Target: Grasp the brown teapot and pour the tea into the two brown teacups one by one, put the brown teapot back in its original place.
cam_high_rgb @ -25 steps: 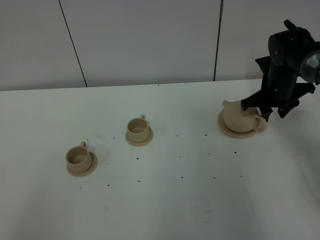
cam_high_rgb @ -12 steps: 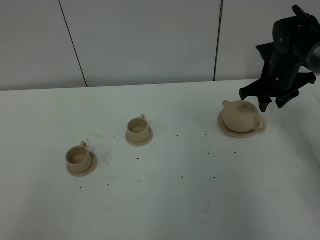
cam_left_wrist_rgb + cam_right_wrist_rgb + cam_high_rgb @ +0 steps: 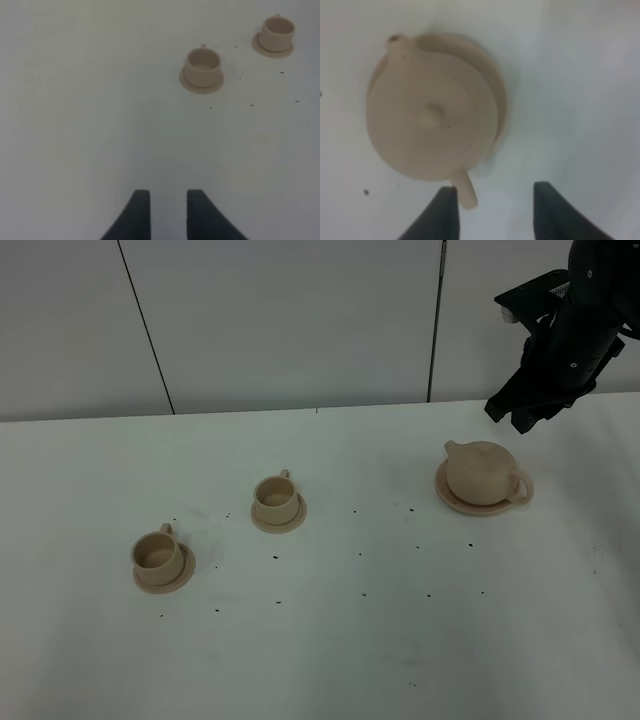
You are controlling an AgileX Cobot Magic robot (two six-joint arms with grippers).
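The brown teapot (image 3: 485, 472) stands upright on its wide saucer (image 3: 450, 498), the original place, at the right of the table. My right gripper (image 3: 512, 416) hangs in the air above and behind it, open and holding nothing. In the right wrist view the teapot (image 3: 432, 120) lies below, its handle (image 3: 465, 192) close to one finger of the right gripper (image 3: 492, 212). The two brown teacups (image 3: 273, 497) (image 3: 155, 552) sit on their small saucers at the left. My left gripper (image 3: 163, 215) is open over bare table, with both teacups (image 3: 203, 62) (image 3: 277, 30) ahead of it.
The white table (image 3: 400, 640) is dotted with small dark specks (image 3: 360, 555) between the cups and the teapot. A panelled grey wall (image 3: 300, 320) rises behind the table's back edge.
My right gripper has lifted up and back off the teapot, and its fingers have come a little closer together. The teapot stays on its saucer. The cups have not moved.
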